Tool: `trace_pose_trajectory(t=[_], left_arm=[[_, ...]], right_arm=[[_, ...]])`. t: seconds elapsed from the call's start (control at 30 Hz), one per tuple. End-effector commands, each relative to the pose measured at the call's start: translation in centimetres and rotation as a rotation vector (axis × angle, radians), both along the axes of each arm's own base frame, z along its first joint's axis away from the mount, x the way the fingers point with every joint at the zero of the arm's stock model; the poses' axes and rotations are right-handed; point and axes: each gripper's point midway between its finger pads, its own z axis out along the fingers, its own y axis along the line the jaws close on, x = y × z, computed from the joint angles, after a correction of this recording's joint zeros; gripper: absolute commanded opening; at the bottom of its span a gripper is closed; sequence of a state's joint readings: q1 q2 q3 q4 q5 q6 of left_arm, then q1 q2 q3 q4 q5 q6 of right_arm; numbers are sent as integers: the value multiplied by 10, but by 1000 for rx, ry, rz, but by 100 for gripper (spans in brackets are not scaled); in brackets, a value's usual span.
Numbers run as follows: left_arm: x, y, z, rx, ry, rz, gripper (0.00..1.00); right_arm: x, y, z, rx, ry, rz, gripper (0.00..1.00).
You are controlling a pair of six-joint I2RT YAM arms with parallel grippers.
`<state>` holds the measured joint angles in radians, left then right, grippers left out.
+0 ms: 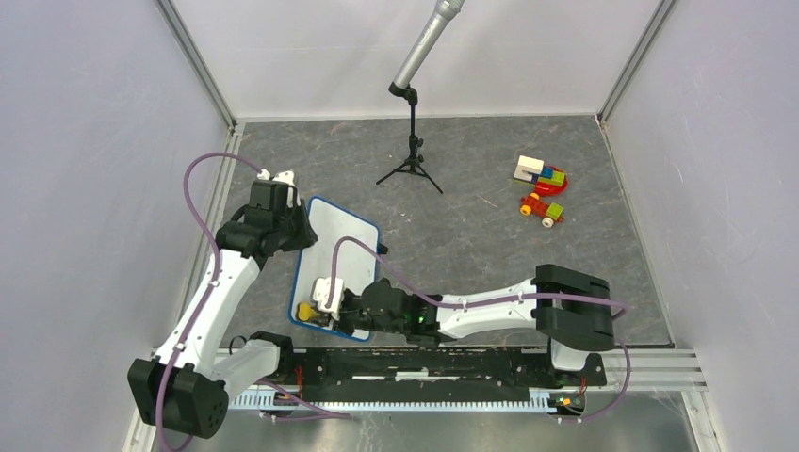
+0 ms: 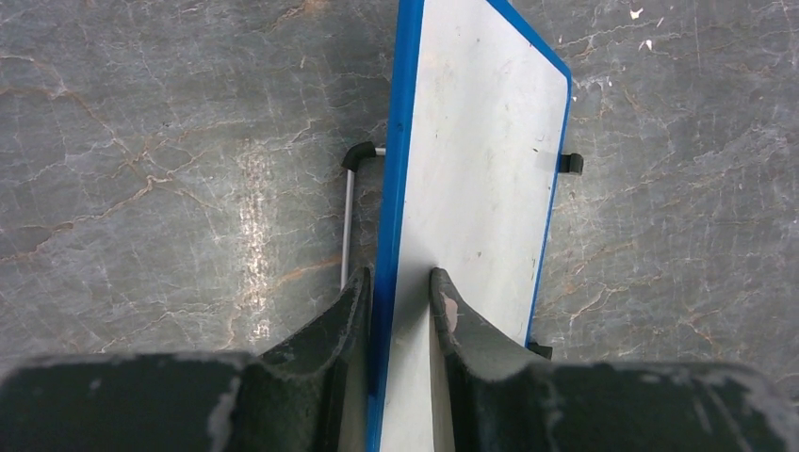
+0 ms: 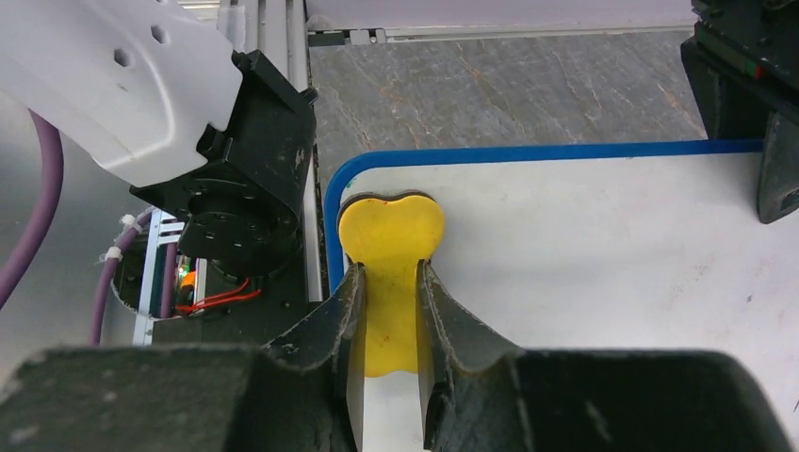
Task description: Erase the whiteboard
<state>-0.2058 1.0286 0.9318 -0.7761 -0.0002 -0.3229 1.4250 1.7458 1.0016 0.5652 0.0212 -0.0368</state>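
Whiteboard (image 1: 347,237) in left tool (image 2: 400,281), yellow eraser (image 3: 391,234) in right tool (image 3: 388,275)

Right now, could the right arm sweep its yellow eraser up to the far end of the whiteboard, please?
Probably yes. The yellow eraser sits at the whiteboard's near corner, and the surface beyond it is bare. Only the left fingers, clamped on the board's rim, would cover a small strip there.
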Motion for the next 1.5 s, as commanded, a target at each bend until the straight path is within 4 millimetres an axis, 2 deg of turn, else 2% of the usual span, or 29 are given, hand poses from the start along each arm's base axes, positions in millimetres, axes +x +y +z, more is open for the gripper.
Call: trace_pose_trajectory(t=[0.0, 0.17, 0.23, 0.3, 0.4, 0.47, 0.57, 0.63, 0.77, 0.9, 1.07, 1.1, 1.27, 1.37, 1.47], left_arm=[[-12, 0, -12, -8, 57, 58, 2], [-12, -1, -12, -9, 58, 56, 2], [-12, -1, -11, -10, 53, 56, 2], [-11, -1, -10, -8, 44, 45, 2], [-9, 1, -7, 7, 31, 40, 2], [-9, 3, -5, 19, 22, 39, 11], [-8, 5, -4, 30, 16, 35, 25], [-8, 5, -4, 32, 14, 32, 30], [-7, 2, 4, 23, -10, 8, 44], [-5, -1, 22, 16, -70, -28, 61], [1, 1, 48, 31, -147, -44, 74], [2, 1, 52, 30, -158, -48, 80], [6, -4, 82, 2, -233, -67, 83], [7, -21, 111, -80, -302, -126, 85], [6, -45, 148, -195, -394, -216, 86]], right_arm=[[5, -10, -39, -103, 0, -46, 18], [14, -63, -96, -215, 60, -133, 18], [17, -84, -110, -238, 97, -169, 18], [22, -98, -111, -239, 119, -204, 18], [31, -108, -91, -215, 98, -253, 18], [40, -115, -70, -187, 61, -300, 18], [61, -135, -54, -187, 18, -403, 19], [77, -153, -55, -210, 11, -469, 19], [108, -195, -69, -283, 50, -617, 19], [125, -245, -85, -379, 99, -759, 20], [132, -314, -105, -514, 154, -941, 24], [133, -326, -107, -531, 171, -978, 24], [140, -384, -119, -550, 298, -1177, 25], [142, -414, -126, -513, 401, -1267, 25], [145, -430, -128, -466, 474, -1296, 26]])
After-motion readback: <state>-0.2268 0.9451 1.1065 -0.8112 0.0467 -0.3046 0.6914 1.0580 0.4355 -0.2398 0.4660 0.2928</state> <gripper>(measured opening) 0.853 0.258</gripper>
